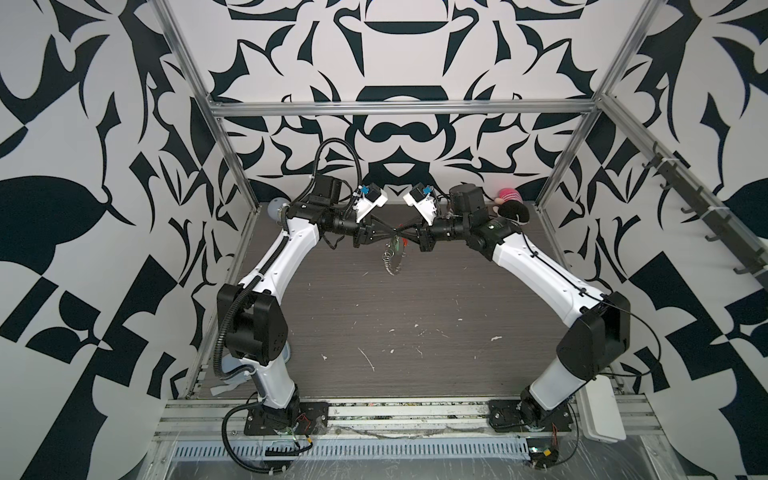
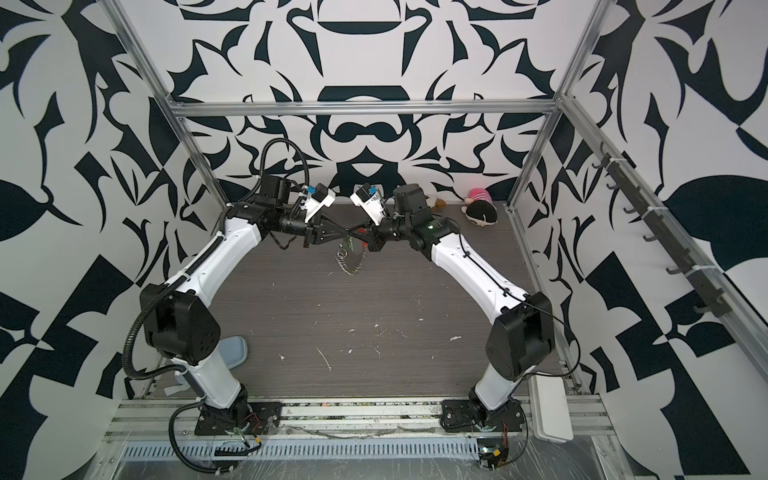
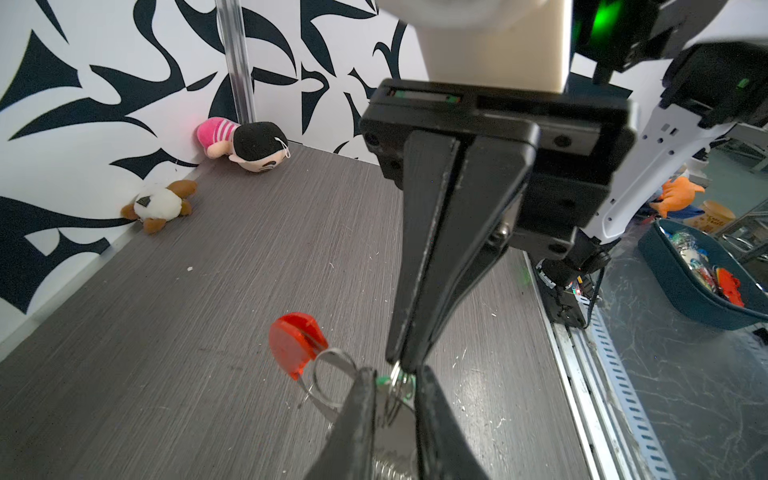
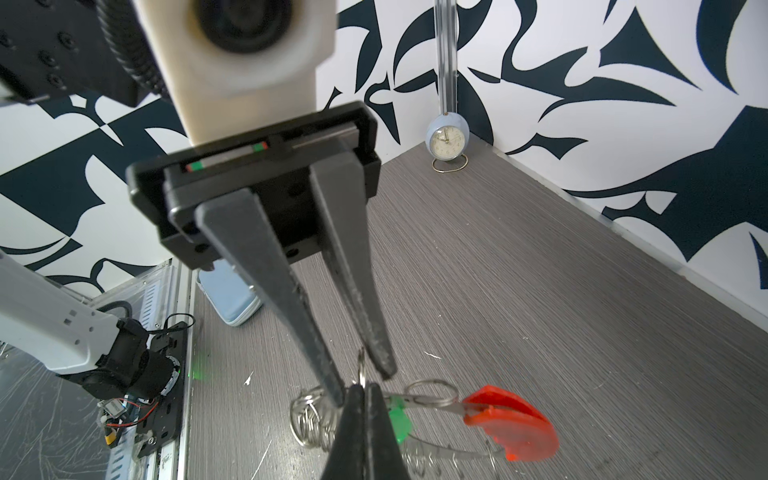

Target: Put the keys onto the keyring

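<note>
Only blurred clock (image 4: 447, 139) numerals, well apart from the keys (image 4: 398, 419).

The green tag (image 4: 398, 420), small and oblong, hangs in mid-air; close against it dangles the keyring (image 2: 343, 262), a thin silver wire loop strung with small rings and a curved red-orange piece (image 4: 512, 424).

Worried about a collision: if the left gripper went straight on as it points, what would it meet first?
Likely the right gripper, shut, nose to nose with it and pinching a small ring; depth is unclear.
</note>
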You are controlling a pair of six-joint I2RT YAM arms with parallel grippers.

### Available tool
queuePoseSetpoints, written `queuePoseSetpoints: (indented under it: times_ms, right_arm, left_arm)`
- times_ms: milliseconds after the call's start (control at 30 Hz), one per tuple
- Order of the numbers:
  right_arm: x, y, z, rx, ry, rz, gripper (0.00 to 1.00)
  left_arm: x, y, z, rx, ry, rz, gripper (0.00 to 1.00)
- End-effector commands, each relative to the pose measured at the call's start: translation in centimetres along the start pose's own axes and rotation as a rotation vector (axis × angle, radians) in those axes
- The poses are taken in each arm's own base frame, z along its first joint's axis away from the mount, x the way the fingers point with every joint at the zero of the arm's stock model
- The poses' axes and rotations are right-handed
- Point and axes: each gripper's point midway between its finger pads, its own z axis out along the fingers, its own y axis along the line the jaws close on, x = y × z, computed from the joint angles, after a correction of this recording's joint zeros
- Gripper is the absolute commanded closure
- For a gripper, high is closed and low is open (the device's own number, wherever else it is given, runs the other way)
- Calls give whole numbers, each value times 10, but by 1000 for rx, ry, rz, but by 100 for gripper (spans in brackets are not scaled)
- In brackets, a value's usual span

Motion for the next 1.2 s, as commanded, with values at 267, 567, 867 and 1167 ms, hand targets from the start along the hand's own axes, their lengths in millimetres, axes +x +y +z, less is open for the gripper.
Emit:
queuePoseSetpoints:
  times_ms: [267, 567, 867, 1167]
  right_arm:
    - [-39, 29, -16, -53, -100, -75, 100]
    - [-58, 10, -35, -6, -210, 113, 70]
    - [-69, -12, -56, -142, -356, 336, 62]
    - [-76, -8, -49, -244, -390, 358, 62]
  left_arm:
    - [-6, -8, -5, 39, -24, -30, 100]
    - [-24, -8, -7, 28, -143, -17, 100]
    - [-61, -5, -16, -36, -429, 21, 100]
    - [-77, -8, -20, 8, -618, 3, 100]
